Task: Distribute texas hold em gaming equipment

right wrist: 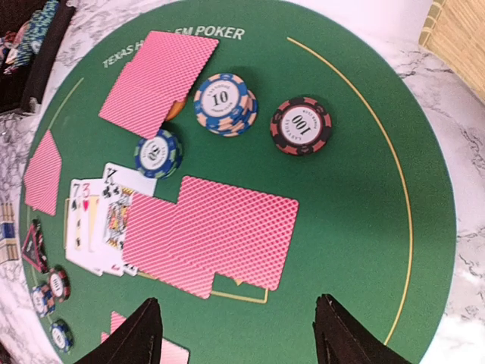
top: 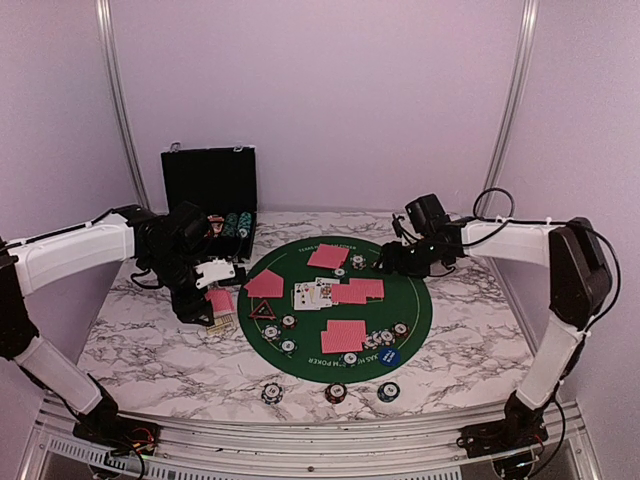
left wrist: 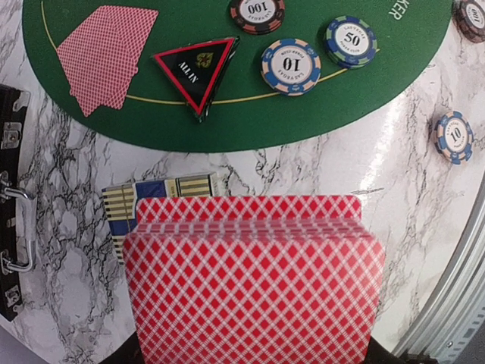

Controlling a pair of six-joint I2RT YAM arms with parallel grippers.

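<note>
Deck of thin, probably slippery red-backed playing cards (left wrist: 254, 280) is sitting clamped between the left pincer (top: 213, 300) fingers, best pinched across its side edges; right pincer (right wrist: 239, 334) is hanging open.

Both arms wear the same livery — white shells on the long links, black housings at every joint. The left arm (top: 70, 250) has a smooth white forearm tube that ends in a bulky black wrist block with a small white bracket (top: 215, 270) at its side. The right arm (top: 515, 237) has a rounded black elbow housing (top: 580, 265) between its white links, and thin black cables (top: 492, 191) loop over its wrist. Each stands on a black base (top: 500, 440) — coloured wires (top: 140, 437) show at the left one. From the right wrist camera the jaws are two dark, matte, wedge-shaped fingers (right wrist: 140, 337).
</note>
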